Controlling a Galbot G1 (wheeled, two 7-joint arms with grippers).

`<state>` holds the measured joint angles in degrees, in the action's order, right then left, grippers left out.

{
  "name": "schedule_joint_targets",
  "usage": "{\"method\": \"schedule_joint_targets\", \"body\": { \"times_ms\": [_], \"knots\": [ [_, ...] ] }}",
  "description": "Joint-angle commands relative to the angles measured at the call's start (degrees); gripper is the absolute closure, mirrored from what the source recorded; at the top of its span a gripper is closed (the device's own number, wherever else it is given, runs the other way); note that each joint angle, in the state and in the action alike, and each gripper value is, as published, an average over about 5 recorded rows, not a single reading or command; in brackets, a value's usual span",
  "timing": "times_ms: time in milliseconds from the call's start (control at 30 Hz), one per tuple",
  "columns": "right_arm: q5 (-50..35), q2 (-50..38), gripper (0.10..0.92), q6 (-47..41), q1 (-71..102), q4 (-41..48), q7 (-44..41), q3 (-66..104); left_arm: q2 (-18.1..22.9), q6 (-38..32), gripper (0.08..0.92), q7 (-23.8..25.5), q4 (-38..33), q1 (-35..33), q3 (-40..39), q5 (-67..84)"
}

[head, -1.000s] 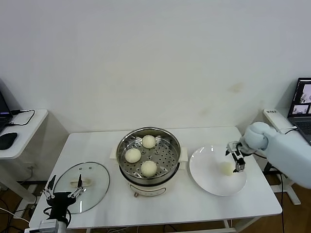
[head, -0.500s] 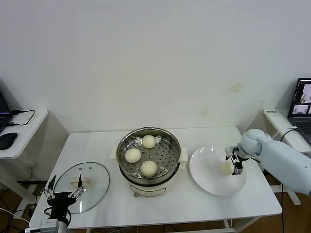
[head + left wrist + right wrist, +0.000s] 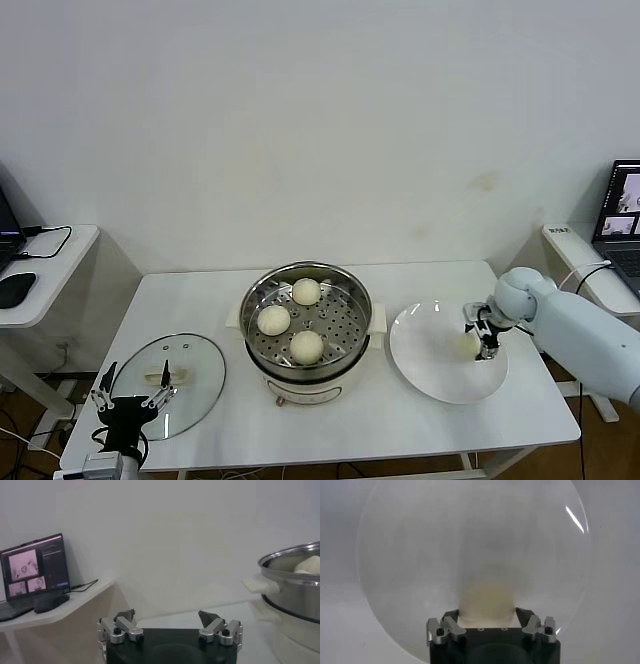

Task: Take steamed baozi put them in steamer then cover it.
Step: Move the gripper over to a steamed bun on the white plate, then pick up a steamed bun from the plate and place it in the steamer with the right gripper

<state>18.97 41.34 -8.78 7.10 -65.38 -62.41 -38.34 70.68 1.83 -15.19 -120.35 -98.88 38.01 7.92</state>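
Note:
Three cream-white baozi lie on the perforated tray of the steel steamer at the table's centre. A fourth baozi lies on the white plate to the right. My right gripper is down over it, open, with one finger on each side of the bun. In the right wrist view the baozi fills the gap of the right gripper. The glass cover lies flat at the front left. My left gripper is parked open and empty at the cover's front edge.
The plate fills the right wrist view. The left wrist view shows the left gripper, the steamer's wall and a laptop on a side desk. Another laptop stands far right.
My right gripper has dropped a little and shifted slightly toward the steamer, settling around the baozi on the plate. The left arm has not moved.

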Motion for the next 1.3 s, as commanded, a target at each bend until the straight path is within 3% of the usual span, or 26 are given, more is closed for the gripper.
{"method": "schedule_joint_targets", "body": {
  "times_ms": [33, 500, 833, 1300],
  "knots": [
    [-1.1, -1.6, 0.366, 0.1, -1.6, -2.1, -1.1, -0.8, -0.2, 0.1, 0.177, 0.1, -0.7, -0.3, 0.1, 0.0],
    [-18.7, -6.6, 0.388, -6.0, -28.8, -15.9, -2.6, -18.3, -1.1, 0.2, 0.177, 0.1, -2.0, -0.1, -0.2, 0.1],
    [-33.9, 3.9, 0.378, -12.5, -48.6, -21.7, 0.8, -34.3, -0.8, 0.2, 0.177, 0.1, -2.3, 0.6, -0.7, 0.2],
    [-53.6, 18.4, 0.372, -29.9, -45.9, -24.2, 12.6, -38.6, 0.3, 0.1, 0.177, 0.0, -3.6, 0.6, -0.2, 0.9]
  ]
}}
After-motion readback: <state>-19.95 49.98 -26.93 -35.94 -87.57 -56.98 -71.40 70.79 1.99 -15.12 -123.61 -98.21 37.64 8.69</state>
